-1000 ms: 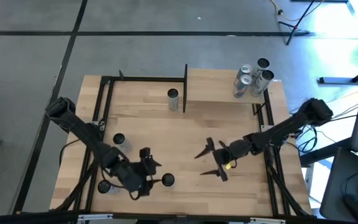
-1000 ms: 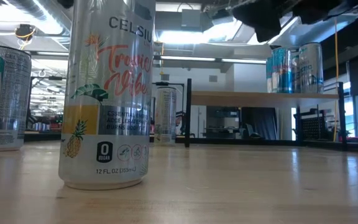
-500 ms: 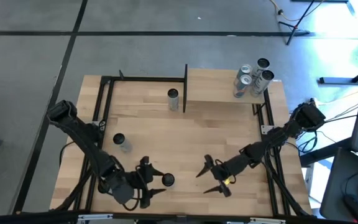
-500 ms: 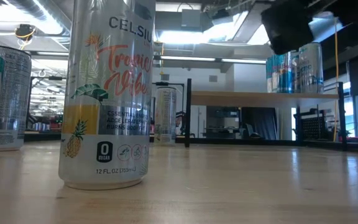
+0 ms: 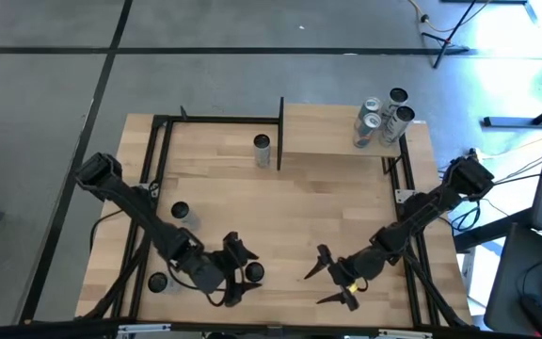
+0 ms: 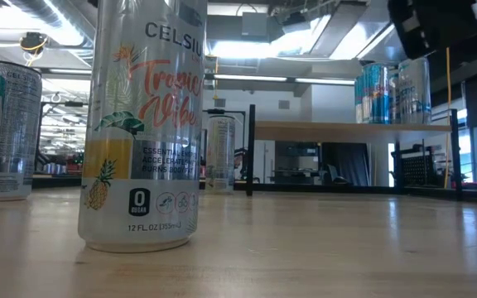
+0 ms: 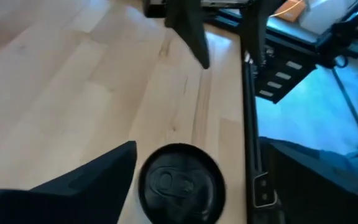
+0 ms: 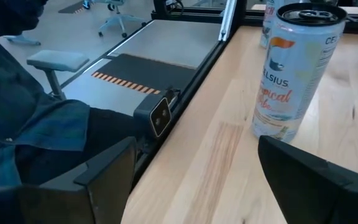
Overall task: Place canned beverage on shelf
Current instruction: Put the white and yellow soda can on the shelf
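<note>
A tall Celsius can [image 5: 255, 273] stands upright on its base near the table's near edge; it also shows in the low view [image 6: 143, 124] and, by its dark top, in the left wrist view [image 7: 180, 182]. My left gripper [image 5: 241, 270] is above it and open, one finger on either side of the can top [image 7: 197, 149], not touching. My right gripper [image 5: 332, 280] is open and empty to the can's right, and its wrist view [image 8: 196, 143] faces the can [image 8: 294, 68]. The shelf [image 5: 332, 127] stands at the far right.
Several cans [image 5: 381, 116] stand on the shelf's right end. Loose cans stand by the shelf's left post [image 5: 262, 146], at the left [image 5: 179, 212] and at the near left [image 5: 158, 281]. A black frame [image 5: 158, 141] rims the table. A person in denim [image 8: 23, 143] sits beyond the near edge.
My left gripper has gone toward the near edge, then right toward the can, and its open fingers now stand on either side of it. My right gripper has moved toward the near edge, staying open. The can has not moved.
</note>
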{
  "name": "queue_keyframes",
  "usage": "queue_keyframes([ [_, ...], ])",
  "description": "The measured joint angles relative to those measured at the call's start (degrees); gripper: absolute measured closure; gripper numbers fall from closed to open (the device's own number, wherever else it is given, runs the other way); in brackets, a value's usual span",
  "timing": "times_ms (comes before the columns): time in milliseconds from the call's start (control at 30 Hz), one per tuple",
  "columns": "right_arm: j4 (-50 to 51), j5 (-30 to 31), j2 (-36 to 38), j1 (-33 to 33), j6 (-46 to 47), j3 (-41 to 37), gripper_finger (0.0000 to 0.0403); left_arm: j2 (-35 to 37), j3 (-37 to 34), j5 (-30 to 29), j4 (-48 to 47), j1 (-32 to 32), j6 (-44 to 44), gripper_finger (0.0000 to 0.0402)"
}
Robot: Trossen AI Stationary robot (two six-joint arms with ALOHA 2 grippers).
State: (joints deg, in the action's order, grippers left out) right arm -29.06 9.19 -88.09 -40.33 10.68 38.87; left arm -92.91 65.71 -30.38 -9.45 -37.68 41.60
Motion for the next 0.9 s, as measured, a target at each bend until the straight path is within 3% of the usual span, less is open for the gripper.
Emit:
queue_keyframes([
  [233,0.20,0.75,0.00,-0.18,0.00,0.00,0.0081,-0.32,0.00,4.39,0.26,1.05,-2.65,0.0021],
  [900,0.89,3.28,0.00,-0.16,-0.44,-0.02,0.0081,-6.34,0.02,2.30,-1.58,-0.01,-3.20,0.0023],
])
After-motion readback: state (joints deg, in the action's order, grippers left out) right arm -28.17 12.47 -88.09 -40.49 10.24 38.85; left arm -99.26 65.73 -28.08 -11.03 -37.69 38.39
